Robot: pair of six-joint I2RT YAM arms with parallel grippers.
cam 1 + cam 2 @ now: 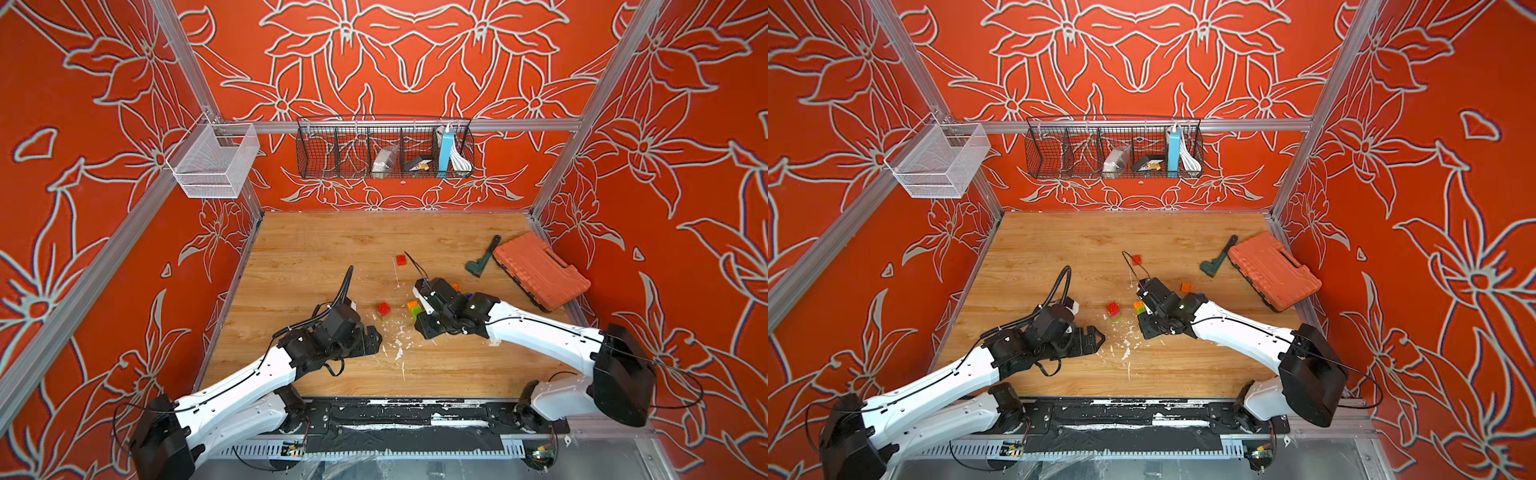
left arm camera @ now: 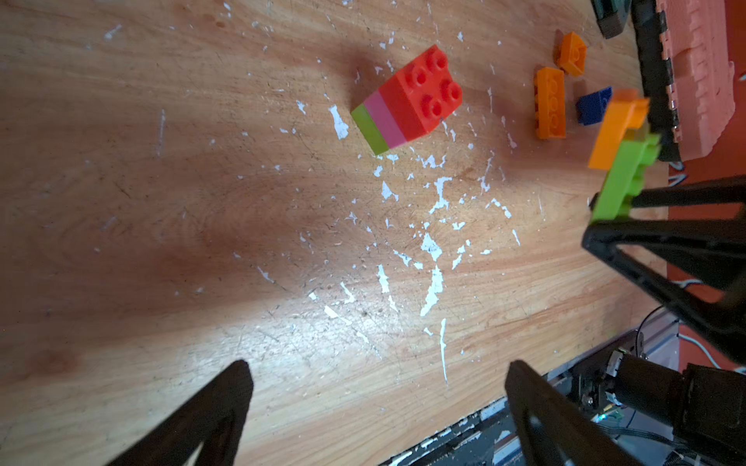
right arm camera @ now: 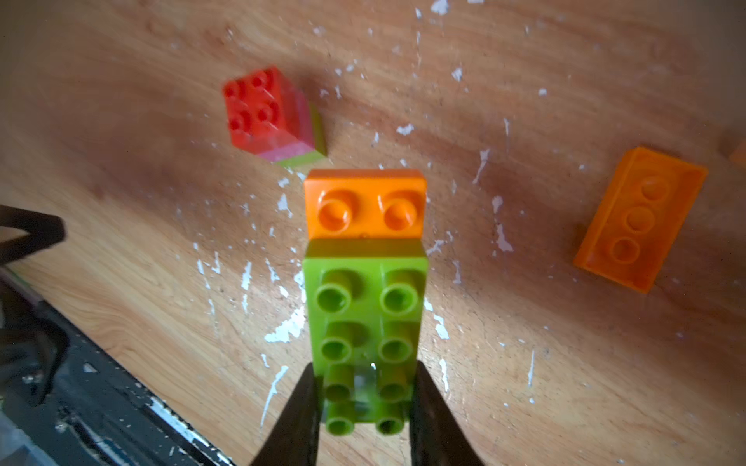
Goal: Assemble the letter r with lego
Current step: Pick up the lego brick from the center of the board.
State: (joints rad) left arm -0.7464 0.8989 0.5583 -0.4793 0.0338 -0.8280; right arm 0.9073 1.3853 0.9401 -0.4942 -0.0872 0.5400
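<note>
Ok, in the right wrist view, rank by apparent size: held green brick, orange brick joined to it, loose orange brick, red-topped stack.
1. green brick, nearest the camera.
2. loose orange brick.
3. attached orange brick and red-topped stack: too alike to rank.

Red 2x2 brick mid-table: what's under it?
Under the red brick sits a pink layer, then a lime green layer resting on the table. Their studs and undersides are covered.
</note>
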